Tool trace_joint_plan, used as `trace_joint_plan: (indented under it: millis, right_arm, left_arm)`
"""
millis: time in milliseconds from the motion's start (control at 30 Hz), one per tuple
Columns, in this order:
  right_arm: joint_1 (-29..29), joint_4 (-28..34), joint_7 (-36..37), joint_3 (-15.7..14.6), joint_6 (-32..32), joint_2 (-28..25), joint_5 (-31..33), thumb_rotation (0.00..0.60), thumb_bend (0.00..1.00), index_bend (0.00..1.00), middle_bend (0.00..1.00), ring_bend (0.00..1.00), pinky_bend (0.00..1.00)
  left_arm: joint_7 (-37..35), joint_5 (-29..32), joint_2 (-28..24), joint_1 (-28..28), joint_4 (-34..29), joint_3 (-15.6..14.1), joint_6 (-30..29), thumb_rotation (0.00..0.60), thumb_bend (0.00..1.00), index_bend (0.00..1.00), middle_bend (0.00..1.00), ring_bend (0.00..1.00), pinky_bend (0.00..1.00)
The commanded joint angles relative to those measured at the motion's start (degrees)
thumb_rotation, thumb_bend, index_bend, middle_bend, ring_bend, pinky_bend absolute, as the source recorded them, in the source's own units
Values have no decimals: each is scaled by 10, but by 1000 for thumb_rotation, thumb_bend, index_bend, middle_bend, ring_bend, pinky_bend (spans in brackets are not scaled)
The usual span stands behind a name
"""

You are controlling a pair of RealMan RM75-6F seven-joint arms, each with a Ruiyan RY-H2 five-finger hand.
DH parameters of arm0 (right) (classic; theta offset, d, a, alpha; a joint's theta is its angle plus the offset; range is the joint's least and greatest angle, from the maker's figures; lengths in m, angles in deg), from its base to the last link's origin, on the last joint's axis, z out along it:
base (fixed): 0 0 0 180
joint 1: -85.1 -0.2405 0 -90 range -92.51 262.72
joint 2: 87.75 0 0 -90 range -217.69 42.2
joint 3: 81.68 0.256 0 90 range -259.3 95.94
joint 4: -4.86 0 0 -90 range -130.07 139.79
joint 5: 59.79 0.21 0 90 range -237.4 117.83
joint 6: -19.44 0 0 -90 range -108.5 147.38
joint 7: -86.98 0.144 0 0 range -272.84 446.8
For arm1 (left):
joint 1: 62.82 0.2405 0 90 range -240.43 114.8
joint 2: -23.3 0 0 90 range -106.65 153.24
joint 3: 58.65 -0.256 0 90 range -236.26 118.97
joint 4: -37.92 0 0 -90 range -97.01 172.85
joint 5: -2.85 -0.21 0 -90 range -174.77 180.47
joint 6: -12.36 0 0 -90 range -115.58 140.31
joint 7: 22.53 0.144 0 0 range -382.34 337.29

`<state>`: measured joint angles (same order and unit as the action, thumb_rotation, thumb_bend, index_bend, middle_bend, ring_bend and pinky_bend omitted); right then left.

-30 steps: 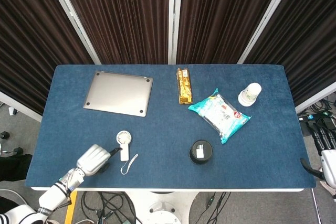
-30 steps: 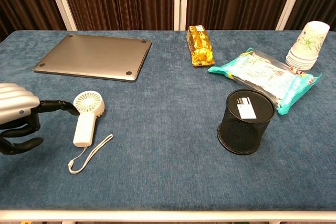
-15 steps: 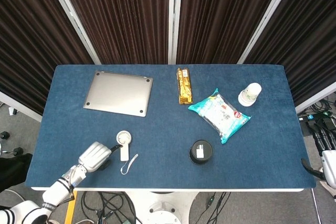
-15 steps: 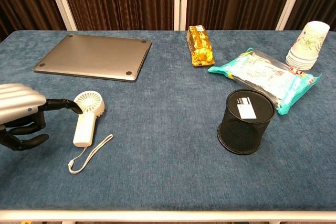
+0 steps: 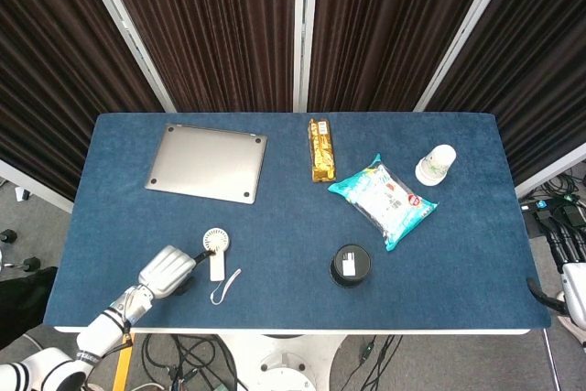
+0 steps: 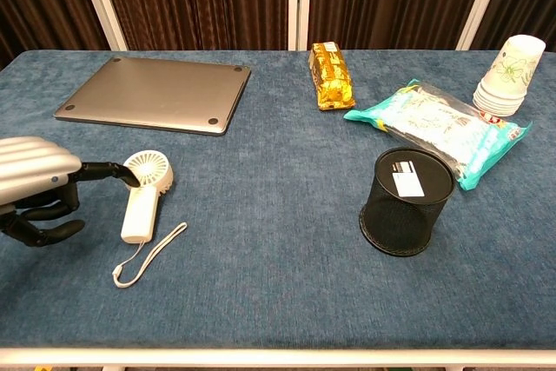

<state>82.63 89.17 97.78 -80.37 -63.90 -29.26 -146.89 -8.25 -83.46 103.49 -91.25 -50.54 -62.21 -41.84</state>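
A closed silver laptop (image 6: pixel 156 93) is lying at the far left of my blue counter (image 6: pixel 278 284). A gold snack packet (image 6: pixel 330 74) is sitting near the far middle, a teal wipes pack (image 6: pixel 439 128) is lying to its right, stacked paper cups (image 6: pixel 510 71) are resting beside that, and a black mesh pen holder (image 6: pixel 405 202) is standing nearer.

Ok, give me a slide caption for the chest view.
Left hand reaching toward a white handheld fan on the blue table.
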Motion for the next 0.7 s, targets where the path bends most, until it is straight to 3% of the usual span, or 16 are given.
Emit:
trace_joint_plan:
  millis: [33,700]
  right_arm:
    - [0,-2,1,0,0,1,1,600,204,0,0,0,0]
    - [-1,-5,3,1,5,2,5,600,204,0,0,0,0]
  left_arm:
    - [1,2,1,0,2,-1,0,600,472,162,910,872,832]
    - [8,6,5,-6,1,-7,-3,600,474,164,910,872,832]
